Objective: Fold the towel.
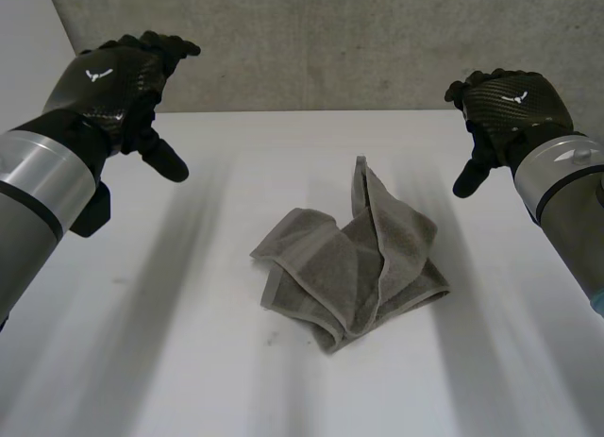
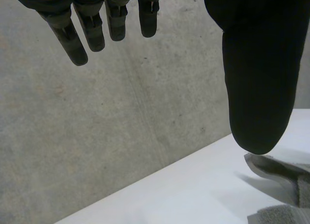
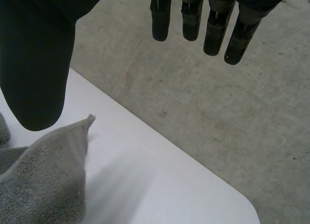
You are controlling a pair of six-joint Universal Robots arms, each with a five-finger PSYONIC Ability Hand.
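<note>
towel (image 1: 354, 267) crumpled between left hand (image 1: 113, 88) and right hand (image 1: 510, 107), clear of fingers (image 2: 77, 50)

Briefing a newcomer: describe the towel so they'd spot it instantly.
Start at the white table before the concrete wall. Midway between the left hand and right hand lies the towel: grey terry, crumpled into a loose heap, the table's one soft thing.

White table (image 1: 236, 390) against grey concrete wall (image 1: 330, 41) (mottled, faintly streaked); soft light.
</note>
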